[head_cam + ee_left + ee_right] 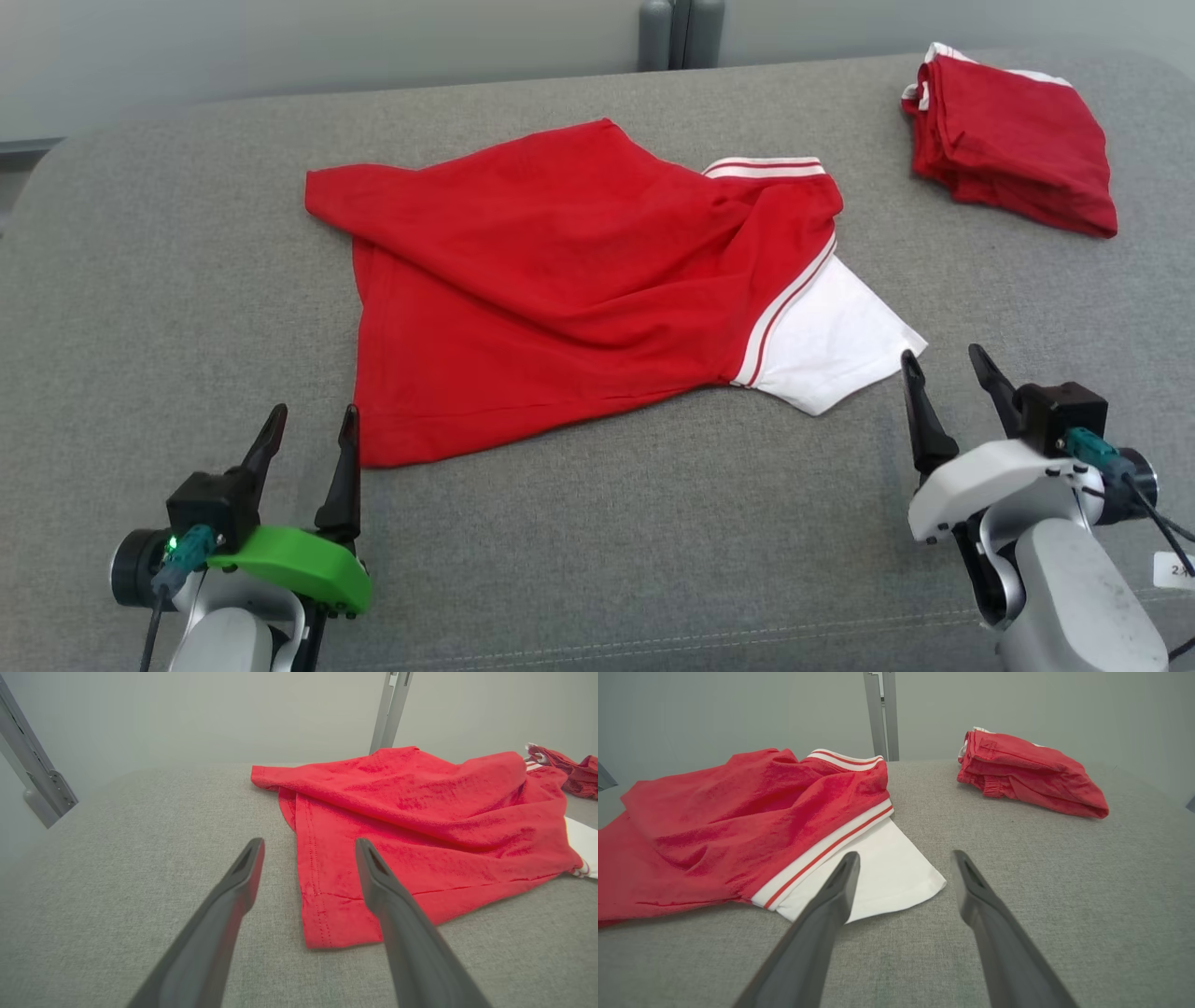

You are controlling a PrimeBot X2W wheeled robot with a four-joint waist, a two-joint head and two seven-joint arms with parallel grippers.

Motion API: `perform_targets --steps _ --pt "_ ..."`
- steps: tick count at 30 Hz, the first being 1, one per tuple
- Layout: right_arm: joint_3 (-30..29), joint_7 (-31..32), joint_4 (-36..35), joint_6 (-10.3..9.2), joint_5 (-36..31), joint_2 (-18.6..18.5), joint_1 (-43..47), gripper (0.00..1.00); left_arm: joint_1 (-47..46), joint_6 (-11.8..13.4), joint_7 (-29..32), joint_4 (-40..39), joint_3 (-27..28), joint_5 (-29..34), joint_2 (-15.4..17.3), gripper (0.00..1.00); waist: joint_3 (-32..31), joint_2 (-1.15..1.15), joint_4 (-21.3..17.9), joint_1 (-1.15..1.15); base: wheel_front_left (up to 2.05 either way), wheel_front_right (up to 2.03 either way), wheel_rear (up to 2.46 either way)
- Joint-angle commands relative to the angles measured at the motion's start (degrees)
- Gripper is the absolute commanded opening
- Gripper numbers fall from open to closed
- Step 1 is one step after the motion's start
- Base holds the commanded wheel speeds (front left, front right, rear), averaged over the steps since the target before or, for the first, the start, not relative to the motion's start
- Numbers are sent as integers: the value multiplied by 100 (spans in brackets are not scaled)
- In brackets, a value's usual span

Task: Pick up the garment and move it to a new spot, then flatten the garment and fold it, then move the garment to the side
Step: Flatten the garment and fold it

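Shirt [560, 280] rumpled mid-tabletop [140, 280]; left gripper [314, 413], right gripper [939, 353] wide open, empty. Risk: pinching one layer of seemingly doubled cloth, dragging folds along.

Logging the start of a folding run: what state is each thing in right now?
Red short-sleeved shirt with white sleeve: lying rumpled and unfolded, not held.
Second red garment: folded, at the far right.
Left gripper: open, empty.
Right gripper: open, empty.
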Motion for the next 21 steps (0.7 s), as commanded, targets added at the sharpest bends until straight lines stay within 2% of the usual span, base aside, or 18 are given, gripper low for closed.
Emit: perform_targets --steps 1,15,21 --pt "6 -28 101 -3 18 -53 -156 100 -172 -32 -37 143 -50 -46 74 100 149 0 -58 0 0 0 0" --pt "104 -177 1954 -3 -45 -249 -1683 100 -1427 -32 -133 1958 -957 -639 412 100 734 0 -153 0 0 0 0" --pt "127 -173 2666 -3 -52 -318 -2087 100 -1643 -33 -138 2126 -1096 -769 446 100 826 0 -134 0 0 0 0"
